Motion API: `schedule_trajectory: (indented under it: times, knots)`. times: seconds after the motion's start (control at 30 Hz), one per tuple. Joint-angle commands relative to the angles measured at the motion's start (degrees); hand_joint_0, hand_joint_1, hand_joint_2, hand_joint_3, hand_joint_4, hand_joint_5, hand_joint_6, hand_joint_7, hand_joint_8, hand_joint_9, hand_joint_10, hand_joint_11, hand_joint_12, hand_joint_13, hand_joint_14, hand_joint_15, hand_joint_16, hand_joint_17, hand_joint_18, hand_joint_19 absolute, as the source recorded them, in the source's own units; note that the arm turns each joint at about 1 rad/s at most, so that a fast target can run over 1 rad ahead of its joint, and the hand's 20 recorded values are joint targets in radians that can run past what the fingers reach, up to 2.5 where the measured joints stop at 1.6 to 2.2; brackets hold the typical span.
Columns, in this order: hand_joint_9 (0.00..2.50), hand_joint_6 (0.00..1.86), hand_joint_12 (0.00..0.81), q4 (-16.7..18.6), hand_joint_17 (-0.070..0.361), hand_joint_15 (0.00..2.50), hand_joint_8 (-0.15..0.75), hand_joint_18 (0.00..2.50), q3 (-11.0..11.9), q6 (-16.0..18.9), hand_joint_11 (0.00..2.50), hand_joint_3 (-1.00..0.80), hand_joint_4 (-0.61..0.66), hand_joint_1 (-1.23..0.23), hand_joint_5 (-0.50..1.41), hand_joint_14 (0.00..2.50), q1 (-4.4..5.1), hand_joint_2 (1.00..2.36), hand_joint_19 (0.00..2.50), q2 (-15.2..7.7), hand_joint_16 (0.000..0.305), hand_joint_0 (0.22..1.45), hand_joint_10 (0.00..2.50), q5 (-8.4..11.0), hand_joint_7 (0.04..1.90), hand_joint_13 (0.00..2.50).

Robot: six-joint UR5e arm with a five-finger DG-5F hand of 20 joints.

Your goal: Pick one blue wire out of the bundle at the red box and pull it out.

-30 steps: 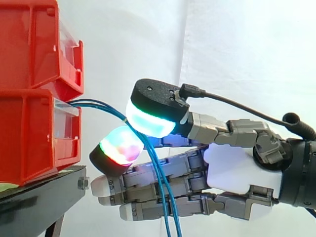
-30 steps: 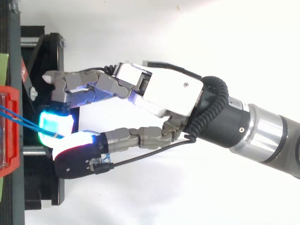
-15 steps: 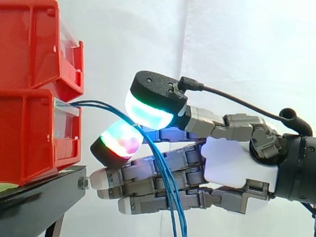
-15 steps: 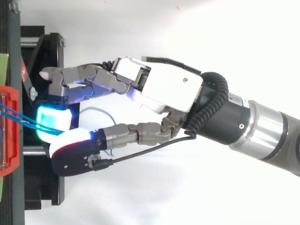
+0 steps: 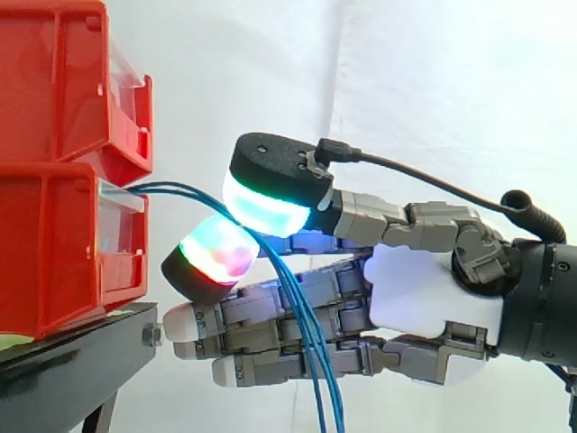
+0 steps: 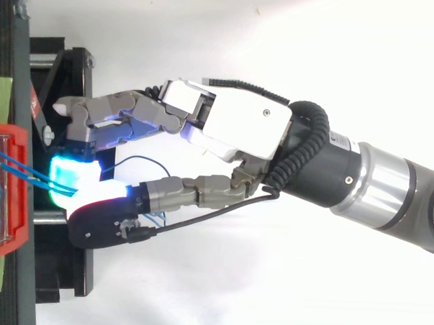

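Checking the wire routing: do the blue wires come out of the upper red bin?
No, the blue wires leave the front of the lower red bin.

I see thin blue wires (image 5: 171, 188) leaving the front of the lower red box (image 5: 54, 244) together, arching outward, then drooping steeply down in a loose bundle
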Motion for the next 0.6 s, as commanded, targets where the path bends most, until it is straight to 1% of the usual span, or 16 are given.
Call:
schedule_trajectory:
  times: [0.0, 0.13, 0.27, 0.4, 0.43, 0.57]
  knots:
    - [0.71, 0.76, 0.358, 0.0, 0.118, 0.11, 0.262, 0.19, 0.01, 0.01, 0.32, -0.21, 0.24, -0.67, -0.15, 0.0, 0.0, 1.02, 0.27, 0.01, 0.052, 0.59, 0.01, -0.04, 1.06, 0.3]
    - [0.75, 0.81, 0.361, -0.18, 0.119, 0.11, 0.28, 0.22, 0.01, 0.01, 0.4, -0.16, 0.29, -0.68, -0.16, 0.0, 0.0, 1.02, 0.26, 0.01, 0.053, 0.6, 0.01, -0.04, 1.06, 0.3]
    - [0.77, 0.84, 0.363, -1.5, 0.119, 0.12, 0.291, 0.25, 0.01, 0.36, 0.44, -0.11, 0.31, -0.69, -0.17, 0.0, -0.09, 1.02, 0.26, 0.01, 0.053, 0.6, 0.01, -0.48, 1.08, 0.32]
    - [0.78, 0.85, 0.365, -2.46, 0.119, 0.13, 0.296, 0.26, 0.01, 2.38, 0.49, -0.09, 0.3, -0.7, -0.17, 0.01, -0.09, 1.02, 0.26, 0.18, 0.053, 0.61, 0.02, -0.83, 1.09, 0.34]
    - [0.78, 0.85, 0.367, -2.46, 0.12, 0.13, 0.296, 0.27, 0.01, 2.38, 0.49, -0.09, 0.3, -0.71, -0.17, 0.0, -0.09, 1.02, 0.27, 0.18, 0.053, 0.61, 0.02, -0.83, 1.09, 0.35]
    - [0.8, 0.85, 0.367, -3.96, 0.12, 0.13, 0.296, 0.27, 0.01, 4.4, 0.5, -0.11, 0.32, -0.73, -0.17, 0.01, -0.09, 1.02, 0.27, 0.27, 0.053, 0.61, 0.02, -1.98, 1.06, 0.35]
